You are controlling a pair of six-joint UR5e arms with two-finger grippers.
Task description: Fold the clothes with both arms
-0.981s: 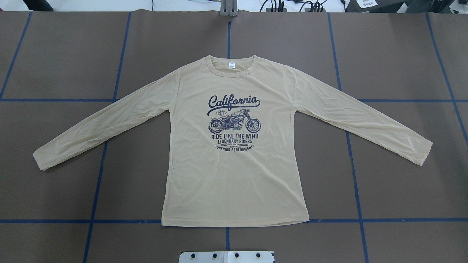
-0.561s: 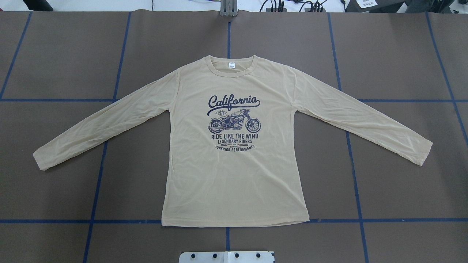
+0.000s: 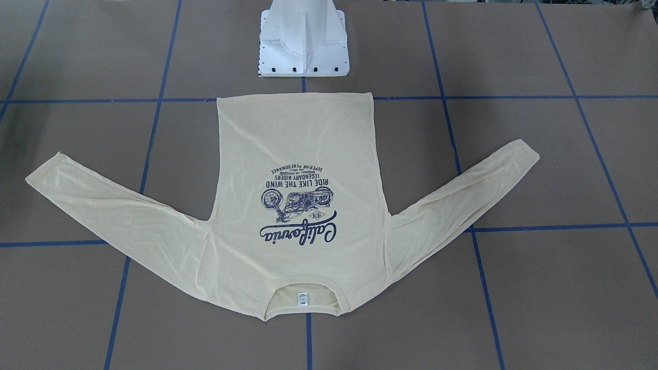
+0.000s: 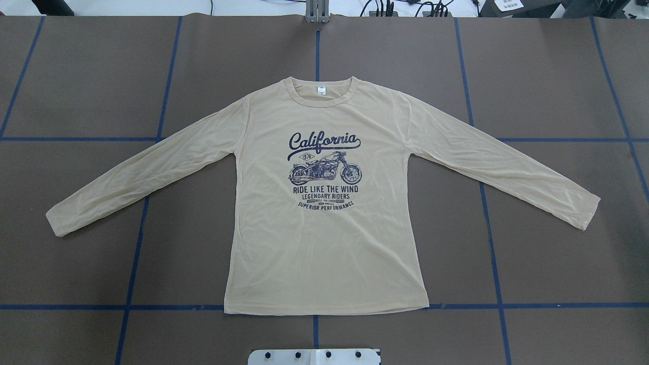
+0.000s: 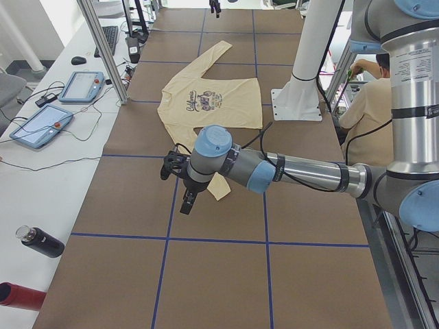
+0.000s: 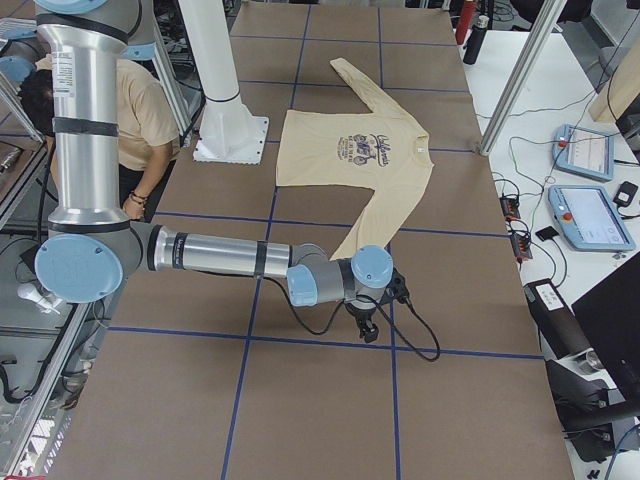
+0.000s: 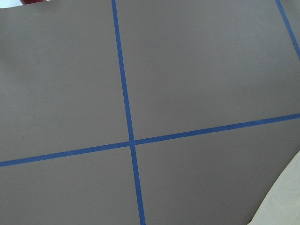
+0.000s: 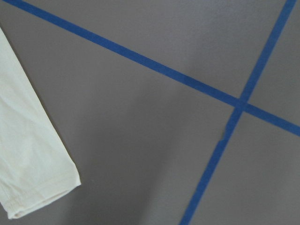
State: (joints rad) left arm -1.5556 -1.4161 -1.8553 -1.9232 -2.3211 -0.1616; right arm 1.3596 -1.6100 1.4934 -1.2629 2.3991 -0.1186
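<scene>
The pale cream-yellow long-sleeved T-shirt [image 4: 324, 243] lies flat and face up on the brown table, sleeves spread out and down, collar away from the robot. It also shows in the front-facing view [image 3: 298, 144]. In the exterior left view my left gripper [image 5: 186, 202] hangs well above the table just beyond the near sleeve's cuff. My right gripper [image 6: 367, 330] hangs lower, past the other cuff [image 8: 28, 159]. Both grippers show only in the side views, so I cannot tell whether they are open or shut. A sliver of cuff [image 7: 286, 206] shows in the left wrist view.
Blue tape lines [image 4: 314, 306] divide the table into squares. The white pedestal base [image 3: 303, 46] stands just behind the shirt's hem. A seated person [image 5: 370, 103] is behind the robot. Tablets [image 5: 41, 123] and a dark bottle [image 5: 41, 241] lie on the white side bench.
</scene>
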